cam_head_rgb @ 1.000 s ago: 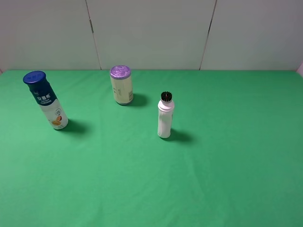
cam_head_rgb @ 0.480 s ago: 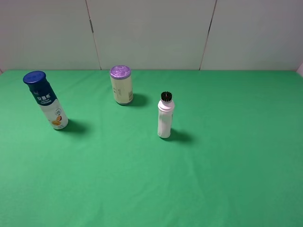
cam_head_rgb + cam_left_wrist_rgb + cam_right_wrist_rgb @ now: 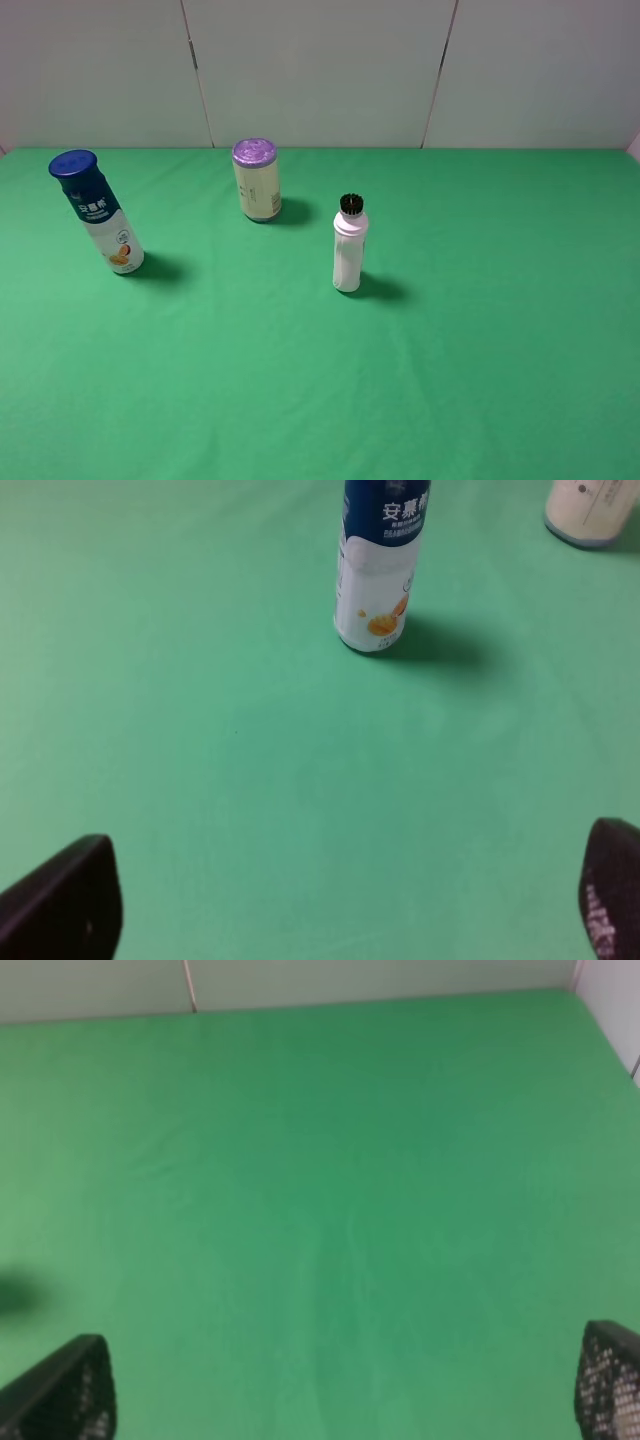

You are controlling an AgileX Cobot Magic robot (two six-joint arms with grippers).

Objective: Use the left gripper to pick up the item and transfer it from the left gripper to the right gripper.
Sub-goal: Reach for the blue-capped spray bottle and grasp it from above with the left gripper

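Nothing is shifting since a second ago: the item (image 3: 98,212) is standing ungrasped far left on the worktop (image 3: 450,380), the left tool (image 3: 335,885) and right tool (image 3: 335,1375) gaping empty, pickup and handover both pending.

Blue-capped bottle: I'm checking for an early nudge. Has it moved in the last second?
No. The blue-capped bottle stands at the same spot, left of the purple-lidded can, as before.

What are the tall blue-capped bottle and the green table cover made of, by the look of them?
The bottle looks like smooth plastic under a printed wrap label, probably. The table cover seems matte cloth: faint wrinkles, no shine.
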